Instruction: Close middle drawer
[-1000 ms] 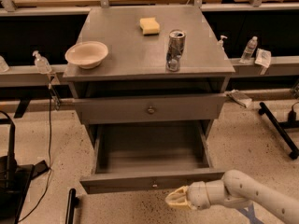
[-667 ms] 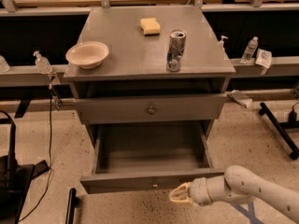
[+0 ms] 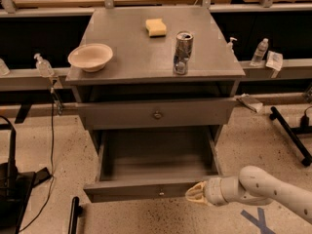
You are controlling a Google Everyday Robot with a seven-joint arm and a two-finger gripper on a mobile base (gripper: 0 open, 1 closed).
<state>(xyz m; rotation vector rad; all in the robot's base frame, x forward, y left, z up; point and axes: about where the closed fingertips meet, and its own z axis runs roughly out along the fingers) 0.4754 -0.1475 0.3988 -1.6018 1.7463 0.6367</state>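
The middle drawer [image 3: 141, 190] is pulled far out of the grey cabinet, with its inside empty and a tiny knob at the centre of its flat front. My gripper [image 3: 189, 195] comes in from the lower right. Its cream fingers taper together, shut and empty, with the tip against the right part of the drawer's front. The top drawer [image 3: 122, 115], with a larger dark knob, stands slightly out above. The lowest drawer is hidden beneath the open one.
On the cabinet top [image 3: 131, 57] stand a cream bowl [image 3: 90, 57], a yellow sponge [image 3: 156, 27] and a metal can [image 3: 183, 52]. A black stand [image 3: 9, 184] with cables is at the left, and a black base leg [image 3: 291, 133] at the right. Shelves with bottles run behind.
My gripper has moved forward and slightly right, from the floor in front of the drawer to the drawer's front. The drawer has not visibly moved.
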